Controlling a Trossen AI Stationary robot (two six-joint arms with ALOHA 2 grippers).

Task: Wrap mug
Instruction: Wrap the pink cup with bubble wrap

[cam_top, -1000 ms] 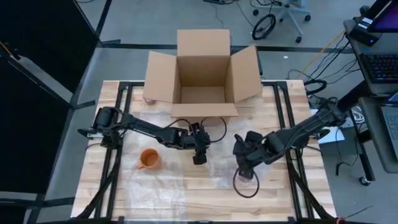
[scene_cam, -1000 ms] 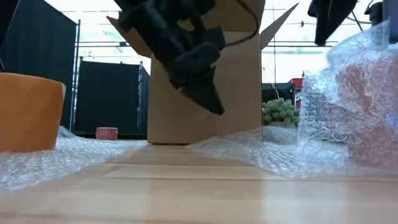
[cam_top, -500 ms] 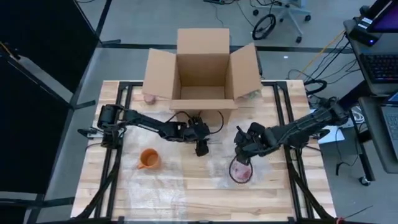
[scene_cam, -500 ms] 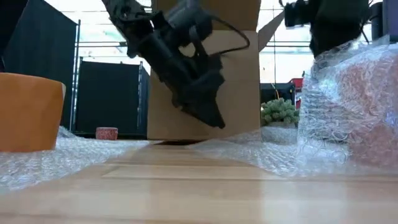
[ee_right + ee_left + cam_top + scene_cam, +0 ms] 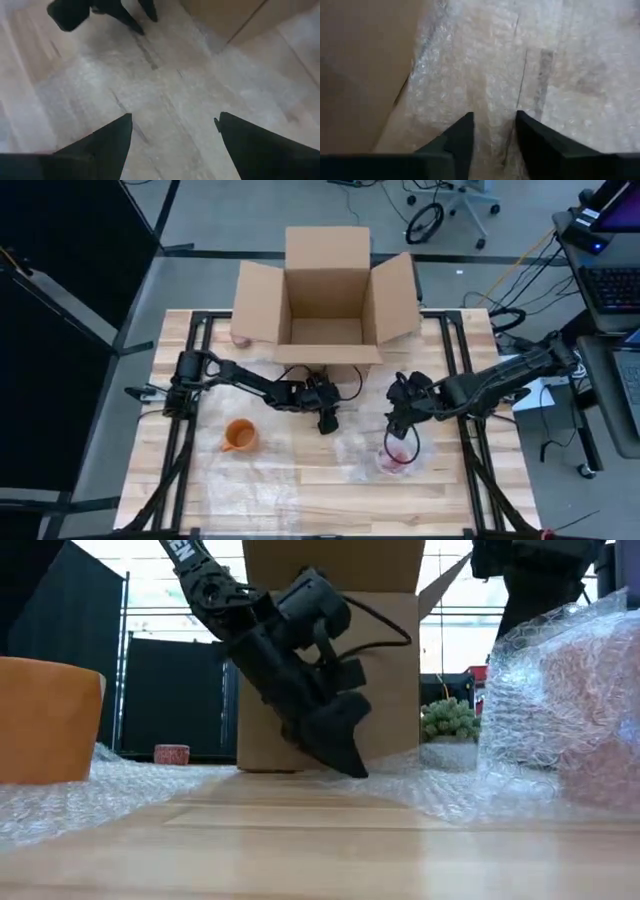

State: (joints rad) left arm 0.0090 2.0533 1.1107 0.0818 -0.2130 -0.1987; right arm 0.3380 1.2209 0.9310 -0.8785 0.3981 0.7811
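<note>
Our left gripper point(image 5: 328, 423), fingers slightly parted, sits low on the clear bubble wrap sheet point(image 5: 290, 465) before the open brown cardboard box point(image 5: 325, 300). Right gripper point(image 5: 400, 430), jaws wide, hovers above the wrapped reddish mug point(image 5: 393, 461). Orange mug point(image 5: 240, 436) stands well apart.

- The left arm reached from the worktop's left edge toward the centre, elbow low, its wrist angled steeply down.
- The left gripper point(image 5: 327, 423) pointed down close to the worktop, its fingers point(image 5: 461, 137) a narrow gap apart.
- The right arm stretched in from the right edge, forearm nearly level.
- The right gripper point(image 5: 401, 429) hung tilted down, its fingers point(image 5: 107, 142) spread wide.
</note>
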